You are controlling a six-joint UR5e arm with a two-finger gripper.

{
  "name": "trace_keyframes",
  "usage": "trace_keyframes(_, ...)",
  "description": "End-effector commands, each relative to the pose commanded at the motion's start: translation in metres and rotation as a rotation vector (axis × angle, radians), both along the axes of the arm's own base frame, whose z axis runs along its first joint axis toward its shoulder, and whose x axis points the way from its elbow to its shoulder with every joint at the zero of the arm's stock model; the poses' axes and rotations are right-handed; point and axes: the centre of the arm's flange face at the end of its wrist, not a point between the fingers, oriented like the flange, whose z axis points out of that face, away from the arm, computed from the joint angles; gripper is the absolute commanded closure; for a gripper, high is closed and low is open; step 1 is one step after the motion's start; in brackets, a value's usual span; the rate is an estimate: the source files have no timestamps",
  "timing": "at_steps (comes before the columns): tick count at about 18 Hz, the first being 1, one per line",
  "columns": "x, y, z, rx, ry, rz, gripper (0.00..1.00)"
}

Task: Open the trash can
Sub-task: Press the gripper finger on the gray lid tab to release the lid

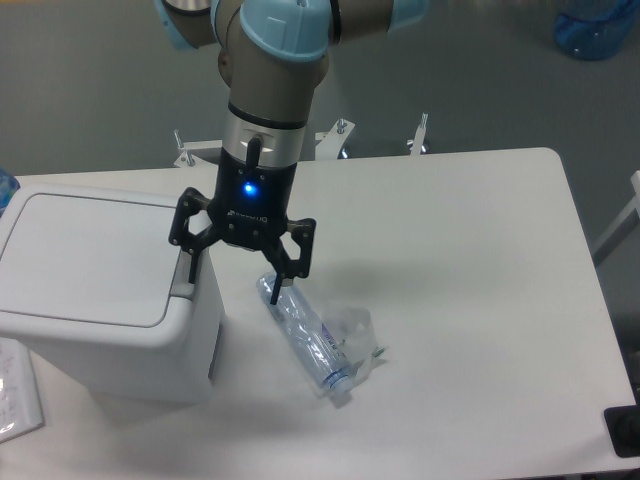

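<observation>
The trash can sits at the lower left of the frame on the white table, lid down and flat, so it is not yet open. It looks like stiff, hollow plastic, probably light for its bulk, so a hard sideways shove could slide it on the tabletop; a straight downward press seems safer. I'd judge the place to work is not the broad lid but the grey push tab along the lid's right edge, a narrow strip that likely releases the hinge when pushed down. The smooth surface gives little to pinch, so pressing beats grabbing. Looks: large white box, rounded corners, lid panel inset with a thin seam all round, a dark slot low on the right side wall. The robot arm comes down from the top centre, grey with pale blue joint caps, a blue light on the wrist. The gripper hangs just right of the can's upper right corner with its black fingers spread wide and nothing between them; its left fingertip is over or at the tab, and I cannot tell if it touches. The right finger hangs by the top of a crumpled clear plastic bottle lying at the lower centre, contact unclear. A paper sheet pokes in at the lower left edge.
</observation>
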Motion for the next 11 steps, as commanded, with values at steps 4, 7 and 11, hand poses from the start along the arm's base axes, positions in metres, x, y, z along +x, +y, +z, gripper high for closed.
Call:
trace_keyframes(4,0.0,0.0,0.0,-0.001,-0.004,0.005,0.0)
trace_keyframes(7,0.001,0.0,0.003,0.003,-0.007,0.011,0.0)
trace_keyframes(11,0.005,-0.005,0.014,0.017,-0.002,0.009,0.0)
